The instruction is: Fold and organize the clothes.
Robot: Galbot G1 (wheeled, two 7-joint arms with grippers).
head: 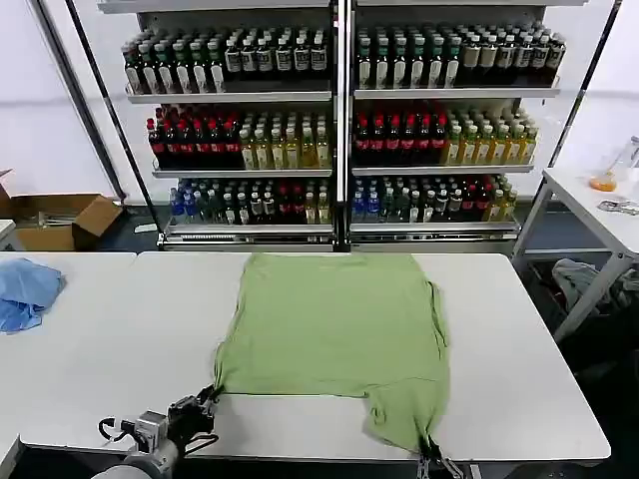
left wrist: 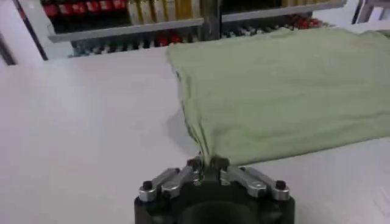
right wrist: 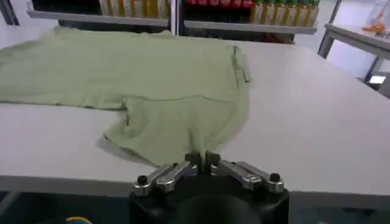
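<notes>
A light sage-green T-shirt (head: pixel 334 324) lies spread on the white table (head: pixel 110 369), its plain side up. My left gripper (head: pixel 205 399) sits a little way in from the table's front edge, shut on the shirt's near left corner (left wrist: pixel 204 155). My right gripper (head: pixel 431 457) is at the front edge, shut on the shirt's near right corner (right wrist: pixel 198 149), which hangs toward the edge. Seen from the left wrist, the cloth (left wrist: pixel 286 91) stretches away from the pinched fingers (left wrist: pixel 194 163). From the right wrist, the cloth (right wrist: pixel 134 73) bunches into a narrow point at the fingers (right wrist: pixel 210 159).
A crumpled light blue cloth (head: pixel 25 289) lies at the table's far left. Shelves of bottles (head: pixel 339 110) stand behind the table. A second white table (head: pixel 599 205) is at the right, a cardboard box (head: pixel 55 220) at the back left.
</notes>
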